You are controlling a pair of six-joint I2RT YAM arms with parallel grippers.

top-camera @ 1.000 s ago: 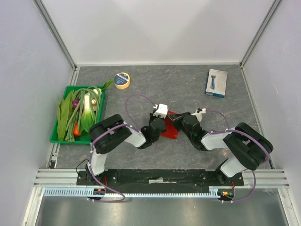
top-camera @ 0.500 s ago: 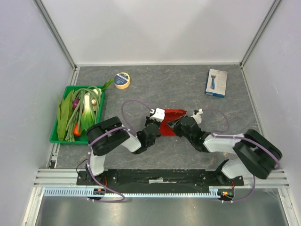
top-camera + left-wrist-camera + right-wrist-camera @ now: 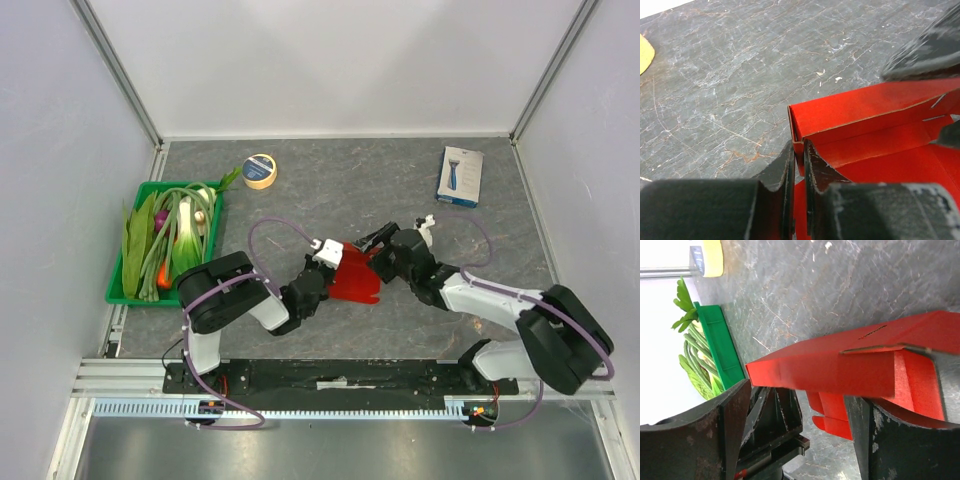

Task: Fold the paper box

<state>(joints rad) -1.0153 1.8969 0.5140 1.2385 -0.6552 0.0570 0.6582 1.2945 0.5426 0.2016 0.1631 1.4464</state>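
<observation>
Desk [image 3: 300,180]: grey, mottled, flat. Green tray [image 3: 165,240] sits well left of the paper box [image 3: 355,282], so there is working room around it. The box is half-raised and lies between my two arms, long axis roughly left to right. My left gripper [image 3: 799,150] is at the box's left end, pinched on a wall corner. My right gripper [image 3: 797,405] is at its right end, spread wide, straddling the long wall. Both arms are equally near.

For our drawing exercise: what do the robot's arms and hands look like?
The left arm and right arm: bulky black joints, white links, a thin purple cable looping along each. The left hand and right hand: two flat black fingers each, scuffed whitish.
</observation>
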